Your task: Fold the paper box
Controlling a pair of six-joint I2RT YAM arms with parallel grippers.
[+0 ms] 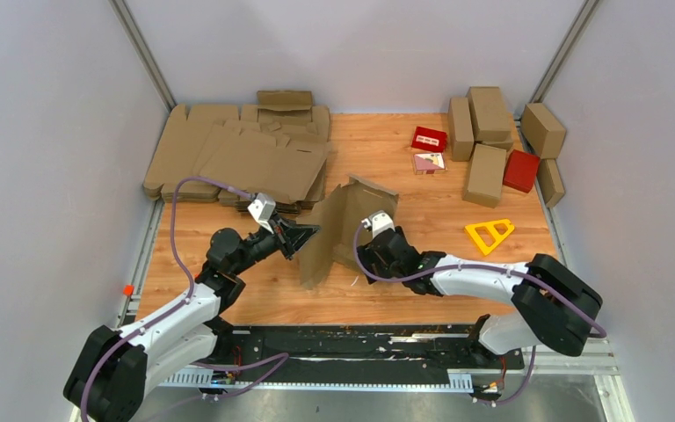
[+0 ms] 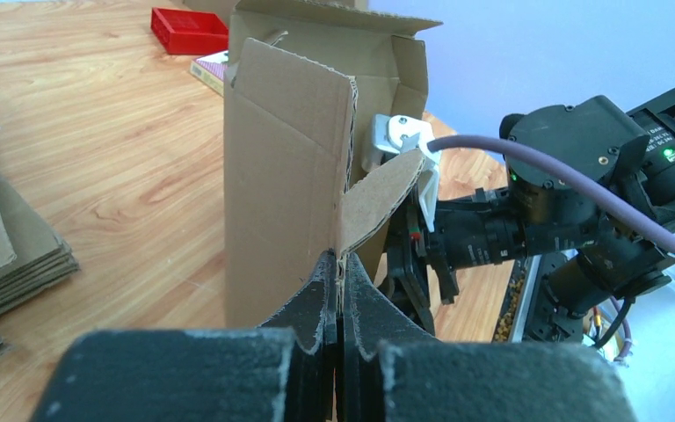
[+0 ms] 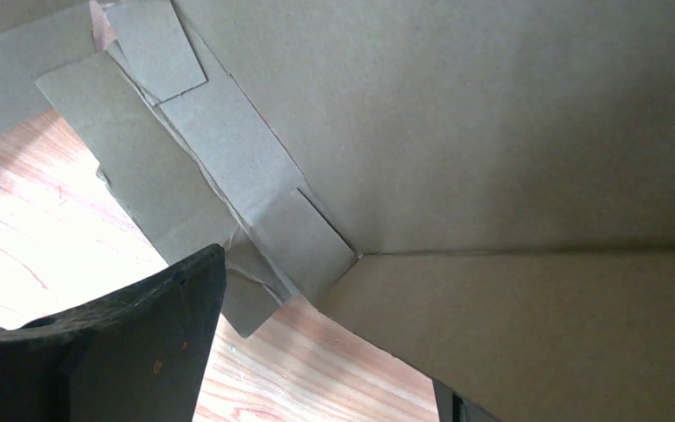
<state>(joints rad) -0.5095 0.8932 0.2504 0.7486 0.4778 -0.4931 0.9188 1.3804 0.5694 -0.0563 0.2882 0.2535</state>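
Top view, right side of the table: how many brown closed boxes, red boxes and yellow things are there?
Brown closed boxes: 5
Red boxes: 2
Yellow triangle: 1
Total: 8

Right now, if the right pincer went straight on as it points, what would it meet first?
Probably the paper box: its inner panel fills the wrist view ahead of the right pincer; the gap is hard to judge.
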